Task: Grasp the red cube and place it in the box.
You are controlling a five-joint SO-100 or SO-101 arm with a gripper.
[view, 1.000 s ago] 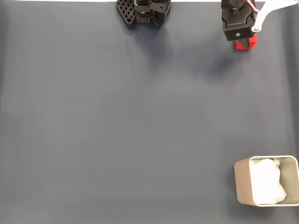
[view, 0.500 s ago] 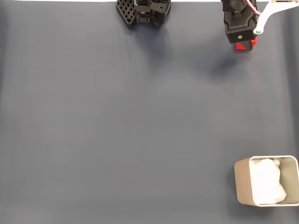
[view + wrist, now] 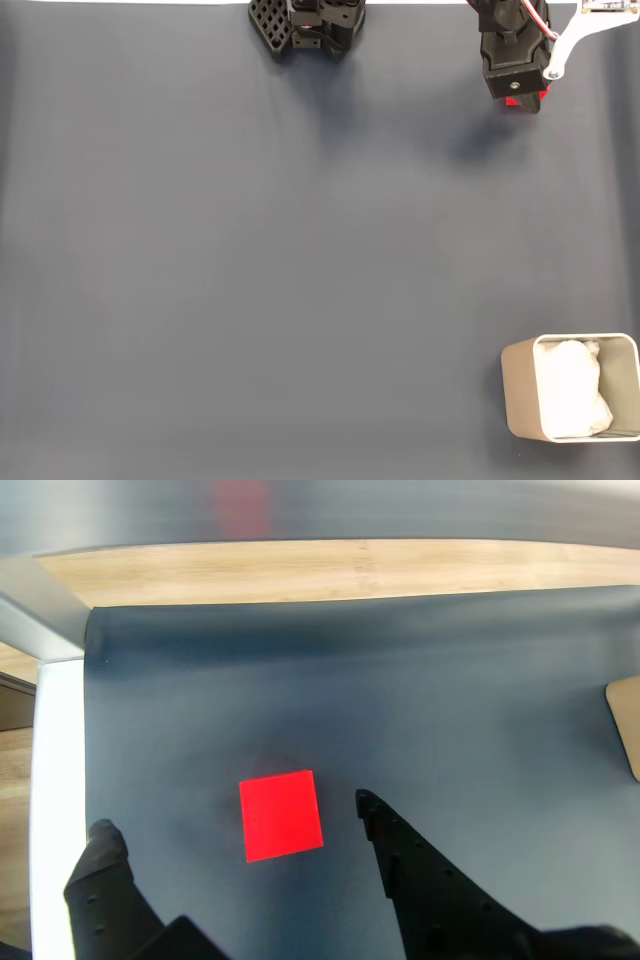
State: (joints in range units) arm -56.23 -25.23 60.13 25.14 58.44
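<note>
A robot arm reaches over a dark grey mat. In the wrist view, the gripper [image 3: 235, 825] is spread wide, with the red cube [image 3: 281, 815] lying flat on the mat between its two black fingertips, touching neither. The left fingertip [image 3: 102, 842] sits well out from the cube; the right fingertip [image 3: 368, 805] is just beside it. In the fixed view, the cube [image 3: 526, 99] peeks out beneath the arm at the far right edge of the mat, while the box [image 3: 518, 385], lined with white paper, stands at the near right corner, well apart.

The step in hand appears to be the grasp. To do it well, the arm should shift slightly right to centre the cube, lower until the fingertips flank its sides, then close squarely on opposite faces before lifting.
</note>
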